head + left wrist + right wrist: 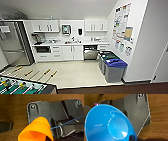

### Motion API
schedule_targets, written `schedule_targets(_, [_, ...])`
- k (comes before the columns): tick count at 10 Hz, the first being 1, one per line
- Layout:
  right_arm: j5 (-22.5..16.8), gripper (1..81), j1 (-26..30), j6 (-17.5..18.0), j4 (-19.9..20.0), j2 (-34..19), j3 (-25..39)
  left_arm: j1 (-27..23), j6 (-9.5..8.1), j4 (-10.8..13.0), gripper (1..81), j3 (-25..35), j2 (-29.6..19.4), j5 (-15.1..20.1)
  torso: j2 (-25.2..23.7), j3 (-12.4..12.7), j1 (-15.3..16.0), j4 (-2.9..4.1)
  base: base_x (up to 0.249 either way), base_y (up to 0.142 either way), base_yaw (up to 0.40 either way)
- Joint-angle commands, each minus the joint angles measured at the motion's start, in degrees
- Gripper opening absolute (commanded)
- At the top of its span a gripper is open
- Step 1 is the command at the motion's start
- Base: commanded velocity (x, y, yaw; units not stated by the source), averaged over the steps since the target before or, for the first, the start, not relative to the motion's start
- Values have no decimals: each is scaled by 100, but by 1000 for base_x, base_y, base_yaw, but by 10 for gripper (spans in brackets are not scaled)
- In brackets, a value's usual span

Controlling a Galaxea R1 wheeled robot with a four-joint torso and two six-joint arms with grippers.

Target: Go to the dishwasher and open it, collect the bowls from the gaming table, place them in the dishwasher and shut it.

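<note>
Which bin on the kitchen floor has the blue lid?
The bin nearest the camera, at the front end of the row along the right wall. Its lid is bright blue; the bins behind it have green and dark grey tops.

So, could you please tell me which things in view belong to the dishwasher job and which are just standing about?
Part of the job:
- dishwasher, door partly open
- orange bowl, by the left wrist
- blue bowl, by the right wrist
- table-football table

Just standing about:
- waste bins
- fridge
- wall posters
</note>
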Motion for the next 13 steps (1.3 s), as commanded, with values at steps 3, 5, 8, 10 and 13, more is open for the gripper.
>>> schedule_targets(3, [-273, 10, 181, -17, -42, -32, 15, -271, 2, 21, 10, -27, -41, 317, 0, 0, 0, 0, 256, 0, 0])
schedule_targets(5, [-273, 10, 181, -17, -42, -32, 15, -271, 2, 21, 10, -27, -41, 317, 0, 0, -2, 0, 256, 0, 0])
schedule_targets(8, [-273, 10, 172, -17, -42, -32, 15, -271, 2, 21, 10, -27, -41, 317, 0, 0, 0, 0, 256, 0, 0])
schedule_targets(10, [-273, 10, 190, -17, -42, -32, 23, -271, 2, 21, 10, -27, -41, 308, 0, 0, 0, 0, 251, -30, 0])
schedule_targets(13, [-273, 10, 190, -17, -50, -32, 23, -271, 2, 21, 10, -27, -49, 308, 0, 0, 0, 0, 236, -82, 0])
